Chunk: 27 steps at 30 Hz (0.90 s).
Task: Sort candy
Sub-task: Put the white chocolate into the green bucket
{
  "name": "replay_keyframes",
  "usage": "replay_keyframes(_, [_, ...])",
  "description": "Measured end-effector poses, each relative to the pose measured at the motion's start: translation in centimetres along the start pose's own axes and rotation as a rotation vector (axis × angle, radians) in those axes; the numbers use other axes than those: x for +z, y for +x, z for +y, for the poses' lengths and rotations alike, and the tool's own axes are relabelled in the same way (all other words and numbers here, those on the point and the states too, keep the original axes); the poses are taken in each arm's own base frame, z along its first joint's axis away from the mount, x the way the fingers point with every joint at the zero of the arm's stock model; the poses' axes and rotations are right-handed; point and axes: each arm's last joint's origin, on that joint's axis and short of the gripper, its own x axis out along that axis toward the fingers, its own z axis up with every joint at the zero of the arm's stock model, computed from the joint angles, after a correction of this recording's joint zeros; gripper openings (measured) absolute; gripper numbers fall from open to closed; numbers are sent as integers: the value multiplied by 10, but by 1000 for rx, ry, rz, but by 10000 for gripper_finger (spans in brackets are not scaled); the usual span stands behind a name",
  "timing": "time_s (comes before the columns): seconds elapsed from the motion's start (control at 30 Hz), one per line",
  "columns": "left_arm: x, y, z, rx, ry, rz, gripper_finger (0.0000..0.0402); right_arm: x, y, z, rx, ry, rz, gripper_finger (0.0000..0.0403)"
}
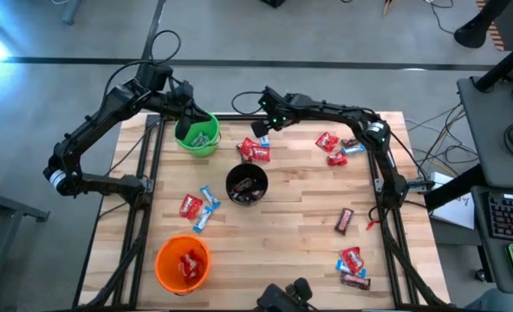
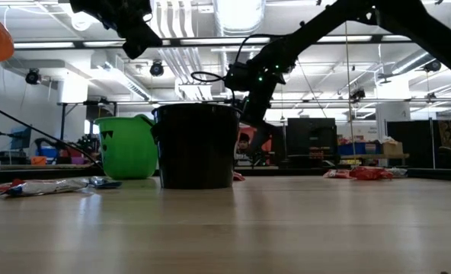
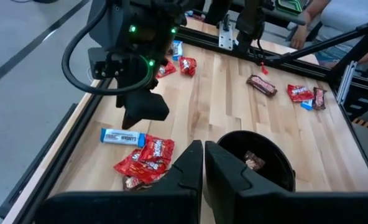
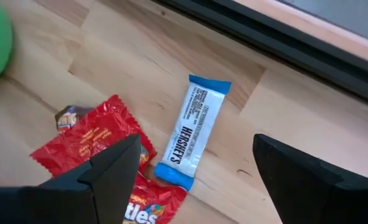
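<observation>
- The desk (image 1: 291, 217) is pale wood strips inside a dark metal frame; its widest bare stretch runs across the middle and near side, between the black cup (image 1: 246, 184) and the candy along the right edge.
- The far edge is the crowded part: both arms reach in there, and the green cup (image 1: 198, 134) stands close to the far-left corner rail.
- Three cups in all: green at far left, black near the centre, and an orange cup (image 1: 183, 263) at the near left.
- The candy (image 1: 256, 151) lies in loose groups: a red cluster with a blue-and-white bar just beyond the black cup, about three pieces left of the black cup, roughly four at far right, one dark brown bar alone toward the right edge, and about three at the near-right corner. From above I can't count the overlapping ones exactly.
- Red wrappers sit inside the orange cup, dark ones in the black cup, and pale blue-and-white ones in the green cup.
- Up close the wrappers are shiny and crinkled; the blue-and-white bar (image 4: 193, 131) lies flat beside the red packets, its edge touching one.
- The right pincer (image 1: 261, 128) hangs spread wide over that bar and the red cluster, holding nothing.
- The left pincer (image 1: 191, 120) is above the green cup, fingers pressed together with nothing between them.
</observation>
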Motion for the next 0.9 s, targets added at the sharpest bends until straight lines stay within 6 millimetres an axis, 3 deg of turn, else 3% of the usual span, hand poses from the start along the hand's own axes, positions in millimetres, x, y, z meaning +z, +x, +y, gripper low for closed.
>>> replay_keyframes(0.2, [0, 0, 0, -1, 0, 0, 0, -7, 9, 8, 0, 16, 22, 300])
replay_keyframes(0.4, [0, 0, 0, -2, -8, 1, 0, -18, 32, 15, 3, 3, 57, 298])
replay_keyframes(0.9, [0, 0, -1, -4, -26, 2, 0, -19, 61, 4, -15, 68, 83, 295])
